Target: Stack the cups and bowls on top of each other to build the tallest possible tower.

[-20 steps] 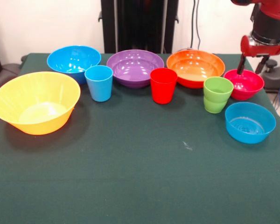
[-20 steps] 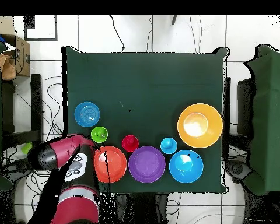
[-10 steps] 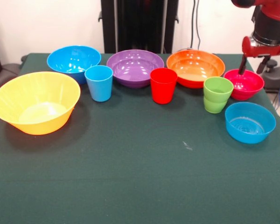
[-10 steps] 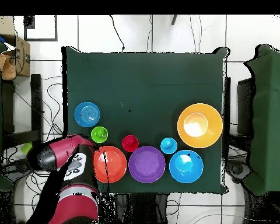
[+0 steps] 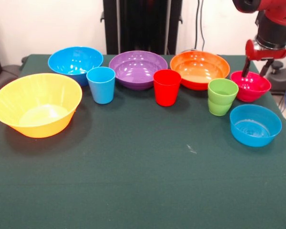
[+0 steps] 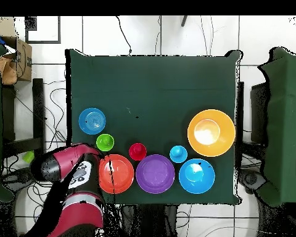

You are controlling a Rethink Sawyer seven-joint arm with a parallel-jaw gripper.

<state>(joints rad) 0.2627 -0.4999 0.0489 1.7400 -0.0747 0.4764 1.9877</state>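
Observation:
My gripper (image 5: 255,69) hangs open over the far rim of the small magenta bowl (image 5: 250,87), with one finger inside the bowl and the other behind the rim. In front of that bowl sit the small blue bowl (image 5: 255,125) and the green cup (image 5: 222,97). The red-orange bowl (image 5: 199,69), purple bowl (image 5: 137,69) and large blue bowl (image 5: 75,62) line the back. The red cup (image 5: 167,87) and light blue cup (image 5: 101,85) stand before them. The big yellow-orange bowl (image 5: 36,105) is at the left. Everything stands singly; no tower shows. In the overhead view my arm (image 6: 70,170) hides the magenta bowl.
Green cloth (image 5: 143,181) covers the table. A black post (image 5: 142,24) rises behind it. In the overhead view a cardboard box (image 6: 12,58) sits off the table's corner, and another green-covered table (image 6: 286,123) stands to the right.
The wrist has shifted slightly over the magenta bowl. That bowl has moved slightly to the right; no other cup or bowl has clearly moved.

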